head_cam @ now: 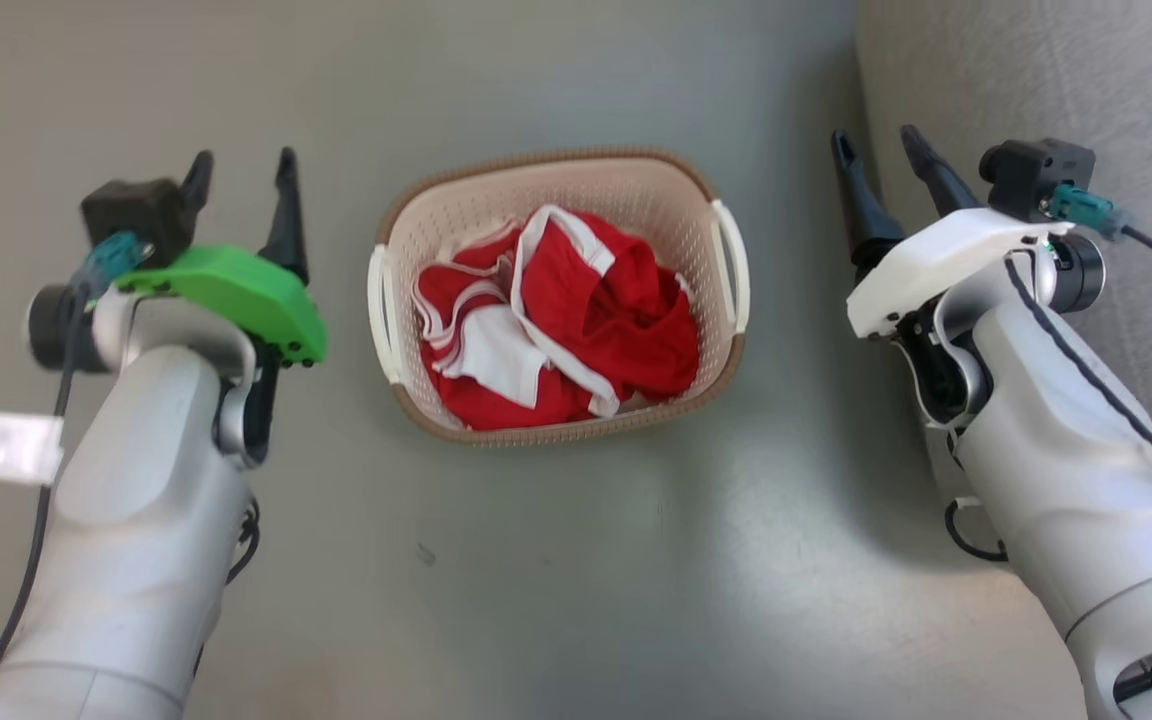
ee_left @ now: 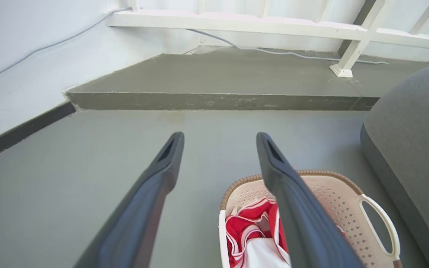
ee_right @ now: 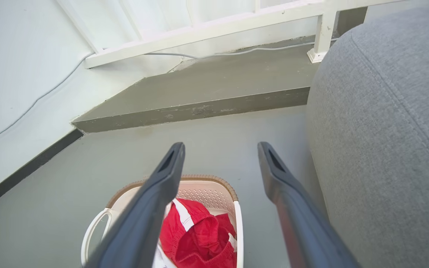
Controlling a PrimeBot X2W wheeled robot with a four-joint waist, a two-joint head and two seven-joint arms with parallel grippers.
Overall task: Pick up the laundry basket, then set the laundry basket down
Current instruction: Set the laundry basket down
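The laundry basket [head_cam: 586,195] stands upright on the grey floor [head_cam: 576,560], midway between the two arms and touching neither. Red-and-white clothes [head_cam: 586,320] lie heaped inside it. One white handle [head_cam: 383,315] faces the left arm [head_cam: 136,480], the other handle [head_cam: 736,265] faces the right arm [head_cam: 1056,430].

The left jaws are spread wide and hold nothing. Their dark fingers [head_cam: 286,215] point forward, off to the basket's left side and clear of its rim. The right jaws are also parted and empty. Their fingers [head_cam: 861,210] stand off the basket's right side, beside the edge of a grey upholstered seat [head_cam: 1036,80].

In the left wrist view the basket [ee_left: 333,193] sits low and to the right, partly behind one finger [ee_left: 292,208], partly in the gap between the two. In the right wrist view it [ee_right: 207,193] sits low and to the left, partly behind a finger [ee_right: 151,212], again partly in the gap. Beyond it the floor ends at a raised step [ee_left: 214,100].
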